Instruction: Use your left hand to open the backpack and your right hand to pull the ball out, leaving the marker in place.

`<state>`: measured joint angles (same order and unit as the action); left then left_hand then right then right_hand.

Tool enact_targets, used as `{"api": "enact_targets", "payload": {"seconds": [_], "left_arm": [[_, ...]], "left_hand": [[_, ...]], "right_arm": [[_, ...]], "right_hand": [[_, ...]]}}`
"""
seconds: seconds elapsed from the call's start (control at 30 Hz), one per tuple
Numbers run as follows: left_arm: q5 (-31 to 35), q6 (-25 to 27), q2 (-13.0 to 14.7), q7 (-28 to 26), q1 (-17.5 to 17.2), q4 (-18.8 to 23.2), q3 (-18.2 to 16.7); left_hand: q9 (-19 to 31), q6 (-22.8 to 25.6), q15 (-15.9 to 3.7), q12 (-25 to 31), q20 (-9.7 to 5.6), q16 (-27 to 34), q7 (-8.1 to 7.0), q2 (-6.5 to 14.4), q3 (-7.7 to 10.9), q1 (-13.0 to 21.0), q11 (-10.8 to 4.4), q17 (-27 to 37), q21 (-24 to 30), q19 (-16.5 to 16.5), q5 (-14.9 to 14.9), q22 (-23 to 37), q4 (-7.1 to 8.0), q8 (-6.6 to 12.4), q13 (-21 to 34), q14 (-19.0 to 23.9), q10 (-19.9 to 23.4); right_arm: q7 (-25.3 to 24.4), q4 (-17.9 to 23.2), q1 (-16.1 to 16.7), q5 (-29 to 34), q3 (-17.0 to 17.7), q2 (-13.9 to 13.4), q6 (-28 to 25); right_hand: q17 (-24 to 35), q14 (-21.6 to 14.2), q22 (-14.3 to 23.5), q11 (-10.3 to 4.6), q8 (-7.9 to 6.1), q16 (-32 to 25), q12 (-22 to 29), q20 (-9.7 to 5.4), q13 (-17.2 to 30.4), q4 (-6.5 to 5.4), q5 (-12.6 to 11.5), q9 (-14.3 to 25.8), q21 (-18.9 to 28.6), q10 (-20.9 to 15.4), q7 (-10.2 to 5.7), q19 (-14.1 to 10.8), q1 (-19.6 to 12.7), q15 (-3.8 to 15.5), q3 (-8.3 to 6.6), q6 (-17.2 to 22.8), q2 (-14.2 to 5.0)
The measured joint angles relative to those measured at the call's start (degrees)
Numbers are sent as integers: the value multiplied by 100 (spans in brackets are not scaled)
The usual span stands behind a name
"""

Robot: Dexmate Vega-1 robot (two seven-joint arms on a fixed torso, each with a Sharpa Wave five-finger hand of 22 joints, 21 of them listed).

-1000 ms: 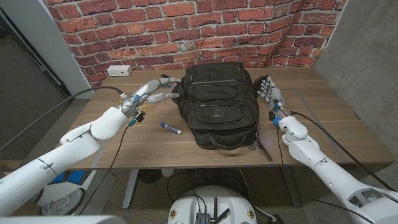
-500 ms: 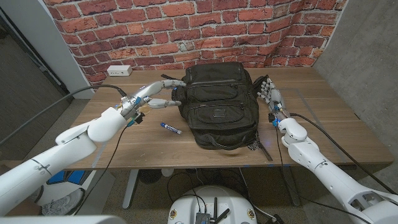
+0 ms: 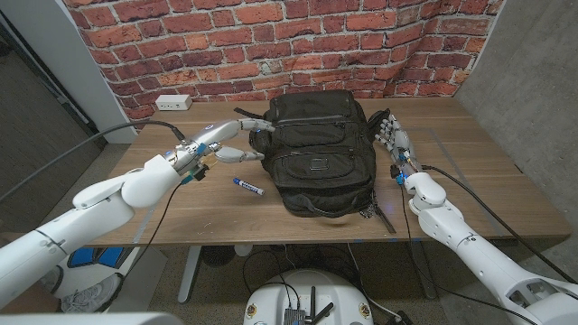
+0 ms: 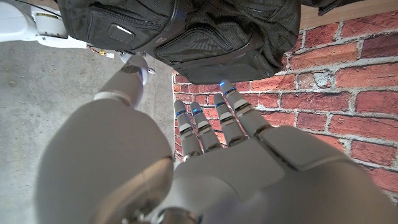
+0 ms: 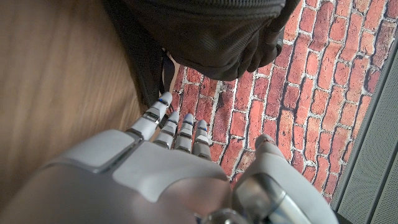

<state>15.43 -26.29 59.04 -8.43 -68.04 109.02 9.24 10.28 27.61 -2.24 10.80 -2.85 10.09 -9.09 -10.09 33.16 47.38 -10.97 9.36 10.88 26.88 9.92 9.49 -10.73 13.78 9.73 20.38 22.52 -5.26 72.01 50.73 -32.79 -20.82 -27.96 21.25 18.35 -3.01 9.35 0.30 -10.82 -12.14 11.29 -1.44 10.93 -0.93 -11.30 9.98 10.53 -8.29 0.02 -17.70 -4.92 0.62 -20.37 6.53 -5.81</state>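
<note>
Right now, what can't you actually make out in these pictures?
- Ball: the closed black backpack hides its contents in every view.
- Blue-and-white marker on the table: print too small, head view.
- Left hand: whether the fingertips touch the backpack is unclear in the head and left wrist views.
- Right hand: contact with the backpack's side is unclear.

Backpack [image 3: 318,153]: a small rectangular patch sits on the front pocket, but no lettering on it can be made out.
Marker [image 3: 247,186]: the barrel carries a blue band with print on a white body; the print is too small to read.
Power strip [image 3: 172,102]: white, lying on the desk by the brick wall; no marking legible.
Right arm: a small pale label shows in the left wrist view, with print too blurred to read.
</note>
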Motion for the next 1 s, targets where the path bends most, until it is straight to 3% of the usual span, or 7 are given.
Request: {"api": "enact_targets", "payload": {"seconds": [0.4,1.0], "left_arm": [[371,-223,-16,-11,-229,157,-252],[1745,-370,-286,-577,-1118,571,-1086]], "left_hand": [[-16,-21,0,-22,21,0,-21,-17,-93,182,0,0,-43,-23,0,-16,-2,-26,0,0,0],[-16,-215,-22,-44,38,-44,-32,16,-375,453,-23,0,-43,-191,0,0,31,-115,0,-128,-130]], "right_arm": [[-67,50,69,10,11,3,6],[-25,121,143,-36,23,-30,-36]], "right_hand": [[0,0,0,0,0,0,0,-31,1,0,0,0,0,0,0,-31,0,0,0,0,0],[1,0,0,0,0,0,0,-31,1,21,0,0,0,1,0,-31,0,0,-23,0,0]]}}
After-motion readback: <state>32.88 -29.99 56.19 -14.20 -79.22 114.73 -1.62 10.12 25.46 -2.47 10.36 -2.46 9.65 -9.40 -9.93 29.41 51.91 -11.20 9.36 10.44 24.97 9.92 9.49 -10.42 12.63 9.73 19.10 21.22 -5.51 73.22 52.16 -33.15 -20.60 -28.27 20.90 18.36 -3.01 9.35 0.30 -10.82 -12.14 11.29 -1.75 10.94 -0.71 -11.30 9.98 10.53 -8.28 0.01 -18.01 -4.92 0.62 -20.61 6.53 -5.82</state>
